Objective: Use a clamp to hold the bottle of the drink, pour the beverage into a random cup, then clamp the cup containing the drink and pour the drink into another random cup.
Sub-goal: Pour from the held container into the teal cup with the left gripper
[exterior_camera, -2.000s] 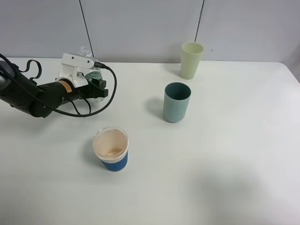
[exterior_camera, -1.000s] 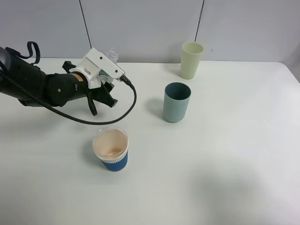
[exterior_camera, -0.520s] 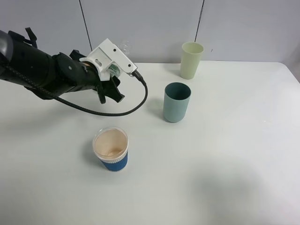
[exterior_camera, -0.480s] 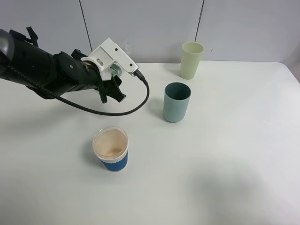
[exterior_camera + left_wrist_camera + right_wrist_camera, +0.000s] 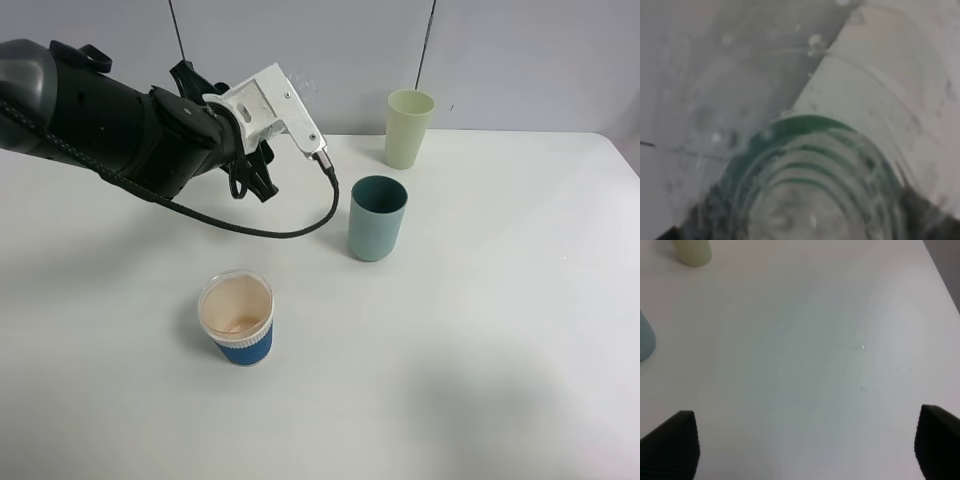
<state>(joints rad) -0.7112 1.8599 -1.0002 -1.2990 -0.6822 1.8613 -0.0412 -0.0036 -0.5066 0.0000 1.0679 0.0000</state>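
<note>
My left gripper (image 5: 254,168) is shut on the bottle (image 5: 298,83) and holds it in the air, left of the teal cup (image 5: 377,218). Only the bottle's clear top shows past the white camera mount. In the left wrist view the bottle's clear, ridged end shows a green rim, with a dark finger (image 5: 935,217) beside it. The beverage cannot be made out. The blue-sleeved paper cup (image 5: 237,318) stands at the front left with a tan inside. My right gripper (image 5: 805,452) is open over bare table, with nothing between its fingers, and the teal cup's edge (image 5: 645,342) is at that view's side.
A pale yellow-green tumbler (image 5: 408,128) stands at the back behind the teal cup, also seen as the tumbler (image 5: 692,251) in the right wrist view. A black cable (image 5: 300,228) hangs from the left wrist. The white table (image 5: 500,330) ends at a grey wall.
My left arm has lifted the bottle off the table and carried it up and to the right, toward the teal cup. The cups have not moved.
</note>
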